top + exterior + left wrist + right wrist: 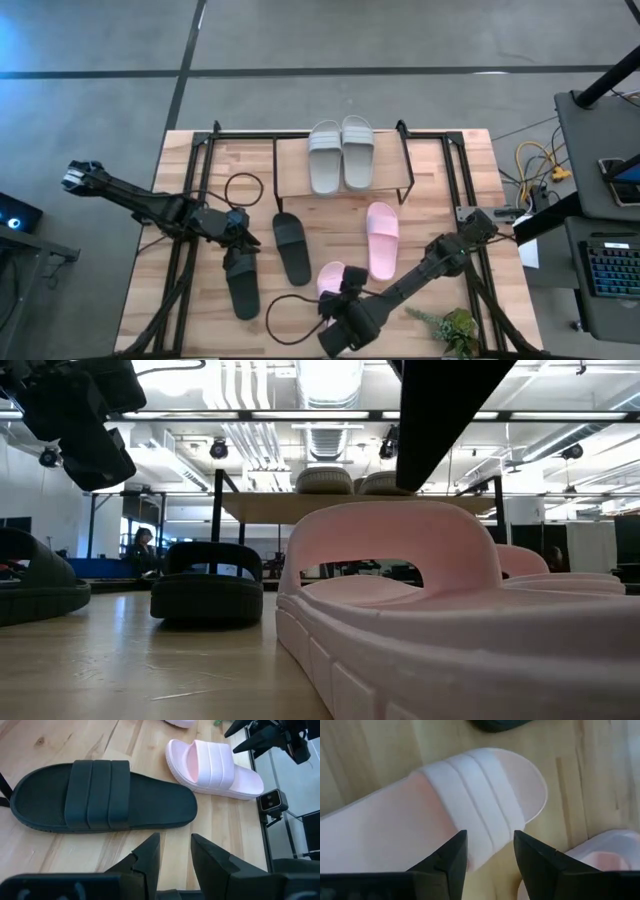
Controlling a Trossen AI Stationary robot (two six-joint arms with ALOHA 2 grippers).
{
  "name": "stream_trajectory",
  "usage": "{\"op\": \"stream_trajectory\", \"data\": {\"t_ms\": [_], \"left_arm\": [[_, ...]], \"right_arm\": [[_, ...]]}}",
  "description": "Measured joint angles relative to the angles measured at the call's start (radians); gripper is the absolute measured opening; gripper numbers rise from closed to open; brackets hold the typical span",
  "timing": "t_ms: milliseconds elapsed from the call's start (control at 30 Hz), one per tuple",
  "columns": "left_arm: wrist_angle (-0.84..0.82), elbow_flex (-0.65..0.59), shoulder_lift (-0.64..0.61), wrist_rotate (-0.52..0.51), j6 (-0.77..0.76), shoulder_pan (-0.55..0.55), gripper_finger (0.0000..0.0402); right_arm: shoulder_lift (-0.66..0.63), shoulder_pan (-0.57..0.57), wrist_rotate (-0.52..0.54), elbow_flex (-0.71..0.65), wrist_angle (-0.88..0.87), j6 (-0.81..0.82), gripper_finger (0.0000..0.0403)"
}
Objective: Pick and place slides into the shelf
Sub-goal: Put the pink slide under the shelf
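Note:
Two pale grey-green slides (340,155) lie on top of the shelf (290,175) at the table's back. One black slide (291,247) lies mid-table, another black slide (242,288) to its left and nearer the front. My left gripper (238,242) hovers between them, open and empty; its wrist view shows the black slide (100,795) just ahead of the left gripper (175,852). A pink slide (381,238) lies right of centre. My right gripper (490,850) stands open over the strap of the second pink slide (445,805), near the front edge.
A large black metal frame (200,150) runs along the wooden table (440,180). Cable loops lie at the left (243,187) and the front (285,318). A green sprig (455,325) sits at the front right corner. A small camera block (272,800) stands at the table's edge.

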Motion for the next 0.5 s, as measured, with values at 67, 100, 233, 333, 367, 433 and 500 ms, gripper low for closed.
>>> {"op": "stream_trajectory", "data": {"t_ms": [67,100,233,333,367,433,500], "left_arm": [[-0.001,0.0,-0.003,0.0,0.0,0.0,0.0095],[-0.001,-0.001,-0.005,0.0,0.0,0.0,0.0095],[0.0,-0.004,-0.007,-0.003,0.0,0.0,0.0095],[0.0,-0.005,-0.007,-0.005,0.0,0.0,0.0095],[0.0,-0.005,-0.007,-0.005,0.0,0.001,0.0095],[0.0,-0.006,-0.006,-0.006,0.0,0.001,0.0095],[0.0,-0.008,-0.008,-0.006,0.0,0.001,0.0095]], "right_arm": [[0.0,0.002,-0.013,0.0,0.003,-0.002,0.0151],[0.0,0.006,-0.016,0.0,0.008,-0.002,0.0151],[0.0,0.011,-0.016,-0.01,0.079,-0.072,0.0153],[0.0,0.009,-0.015,-0.035,0.138,-0.14,0.0155],[0.0,0.009,-0.014,-0.045,0.147,-0.152,0.0155],[0.0,0.009,-0.013,-0.06,0.148,-0.166,0.0155],[0.0,0.009,-0.013,-0.077,0.147,-0.167,0.0155]]}}
